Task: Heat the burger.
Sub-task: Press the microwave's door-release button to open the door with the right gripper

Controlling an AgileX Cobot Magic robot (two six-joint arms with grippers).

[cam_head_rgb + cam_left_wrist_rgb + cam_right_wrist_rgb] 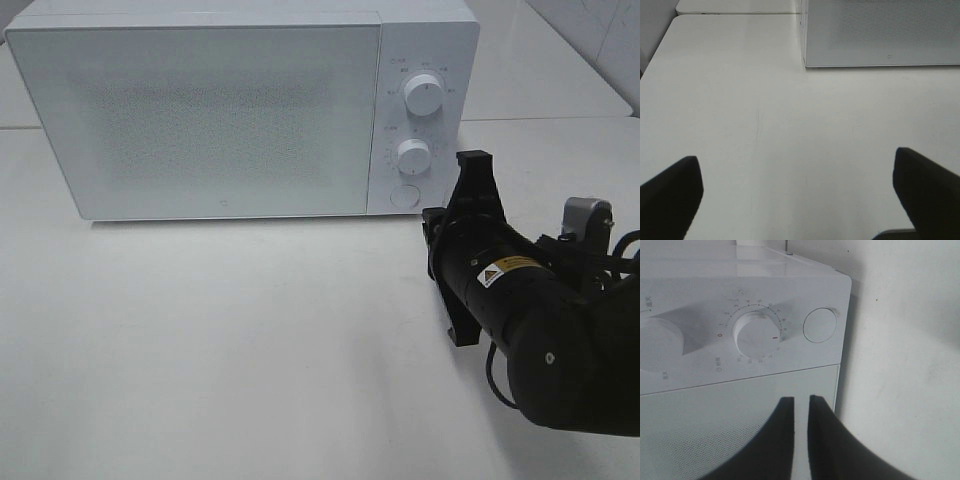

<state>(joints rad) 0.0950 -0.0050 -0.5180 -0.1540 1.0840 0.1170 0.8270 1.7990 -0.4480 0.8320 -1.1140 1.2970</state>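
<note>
The right gripper [801, 399], pinched nearly closed and empty, faces the microwave [220, 110]; the round button [820, 325] lies just ahead of its tips; the left gripper [795, 157], spread wide, sits farther off. The burger is nowhere in view.

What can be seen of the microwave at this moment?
The microwave is a white, boxy, glossy-looking unit standing upright on the white table. Its door is shut, and the speckled grey door panel hides the inside. The control strip on its right side holds an upper dial and a lower dial, with a round button beneath them. The right gripper, fingers nearly together, points at the round button. Whether it touches cannot be told.
</note>
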